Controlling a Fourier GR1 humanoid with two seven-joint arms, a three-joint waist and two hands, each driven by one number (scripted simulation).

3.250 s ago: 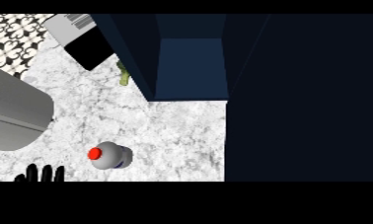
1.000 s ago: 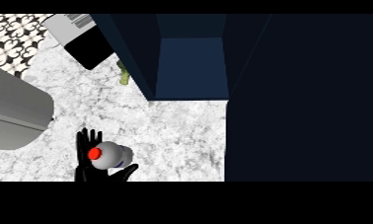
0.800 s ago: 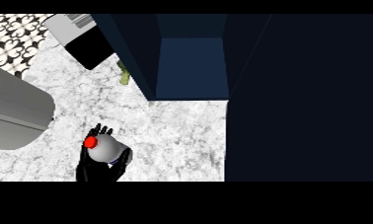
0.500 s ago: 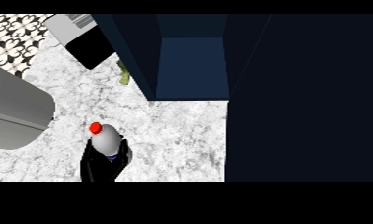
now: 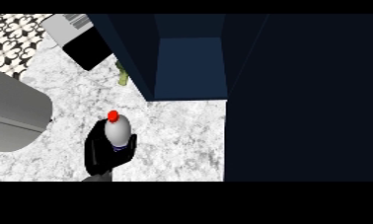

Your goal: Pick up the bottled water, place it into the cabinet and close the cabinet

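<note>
**Inspector A:** State of the hand?

**Inspector B:** One black hand (image 5: pixel 102 155) shows at the lower left of the head view, coming up from the bottom edge. By its position it is the left hand. Its fingers and thumb are curled round the bottled water (image 5: pixel 117 130), so it has hold of the bottle. The other hand shows nowhere.

**Inspector A:** Where is the bottle, relative to that hand?

**Inspector B:** Inside the grip, standing up out of the top of it. The pale body rises above the curled fingers, and the red cap (image 5: pixel 113 115) sits at its far end, pointing away from the wrist. Whether the base touches the marble counter (image 5: pixel 182 134) I cannot tell; the hand hides it.

**Inspector A:** The cabinet?

**Inspector B:** The dark blue cabinet (image 5: pixel 188 65) lies beyond the hand and to its right, well apart from it, with its inside visible from above.

**Inspector A:** Anything else nearby?

**Inspector B:** A grey rounded object (image 5: pixel 18 119) lies to the hand's left. A small green item (image 5: pixel 123 76) sits ahead of the hand, just beside the cabinet's left wall.
</note>
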